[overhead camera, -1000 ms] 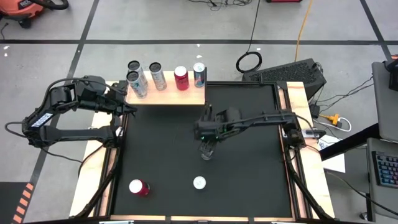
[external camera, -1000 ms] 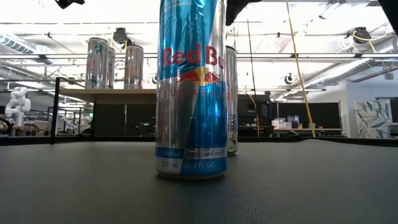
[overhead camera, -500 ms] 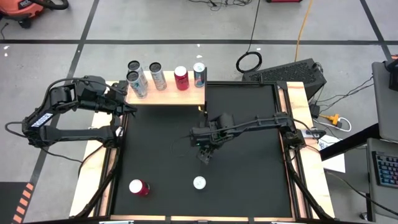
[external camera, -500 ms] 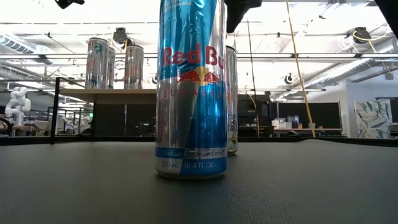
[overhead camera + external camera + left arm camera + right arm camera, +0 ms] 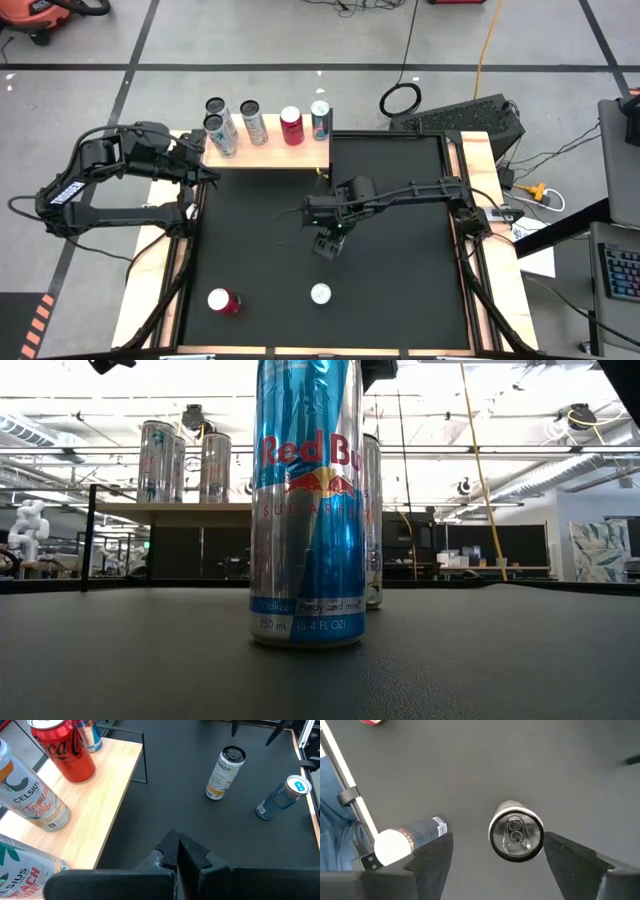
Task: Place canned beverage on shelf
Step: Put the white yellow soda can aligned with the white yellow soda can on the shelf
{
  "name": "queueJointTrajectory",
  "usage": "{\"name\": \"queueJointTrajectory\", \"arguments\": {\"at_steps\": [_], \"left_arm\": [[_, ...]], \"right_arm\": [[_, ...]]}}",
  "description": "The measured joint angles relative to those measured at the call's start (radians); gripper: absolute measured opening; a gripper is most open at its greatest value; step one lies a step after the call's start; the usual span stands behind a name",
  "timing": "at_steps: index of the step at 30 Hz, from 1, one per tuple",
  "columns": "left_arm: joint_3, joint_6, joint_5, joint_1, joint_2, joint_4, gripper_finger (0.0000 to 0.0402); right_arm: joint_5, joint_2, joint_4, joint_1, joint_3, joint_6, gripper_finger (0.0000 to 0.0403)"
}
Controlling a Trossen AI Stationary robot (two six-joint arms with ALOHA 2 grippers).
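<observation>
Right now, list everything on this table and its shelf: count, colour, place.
shelf: one, light wood, far-left corner of the table
white cans: three, silver-white, shelf's left part
shelf red can: one, red, on the shelf
shelf blue can: one, blue-silver, shelf's right end
silver can: one, silver, upright mid-mat
blue can: one, blue-silver, mat's near edge
mat red can: one, red, mat's near-left
mat: one, black, covers the tabletop
left claw: shut, by the shelf's left end
right claw: open, above the silver can

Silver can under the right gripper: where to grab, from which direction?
Come straight down and close on the upper body of the silver can. It stands upright, lid up, between the open right gripper's fingers, with bare black mat all round.
</observation>
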State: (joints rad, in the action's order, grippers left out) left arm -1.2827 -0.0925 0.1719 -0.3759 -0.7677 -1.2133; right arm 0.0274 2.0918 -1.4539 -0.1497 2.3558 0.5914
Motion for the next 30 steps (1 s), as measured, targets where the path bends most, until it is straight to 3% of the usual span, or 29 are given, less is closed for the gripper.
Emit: {"name": "queueJointTrajectory", "arguments": {"at_steps": [9, 14, 30], "left_arm": [[0.0, -0.001, 0.0, 0.0, 0.0, -0.001, 0.0008], [0.0, -0.002, 0.0, 0.0, 0.0, -0.003, 0.0008], [0.0, -0.002, -0.001, 0.0, 0.0, -0.008, 0.0008]], "right_arm": [[-0.002, 0.019, -0.003, -0.01, 0.0, -0.008, 0.0295], [-0.083, 0.057, -0.107, -0.008, 0.0, 0.047, 0.0295], [-0.08, 0.081, -0.112, -0.009, 0.0, 0.044, 0.0295]]}}
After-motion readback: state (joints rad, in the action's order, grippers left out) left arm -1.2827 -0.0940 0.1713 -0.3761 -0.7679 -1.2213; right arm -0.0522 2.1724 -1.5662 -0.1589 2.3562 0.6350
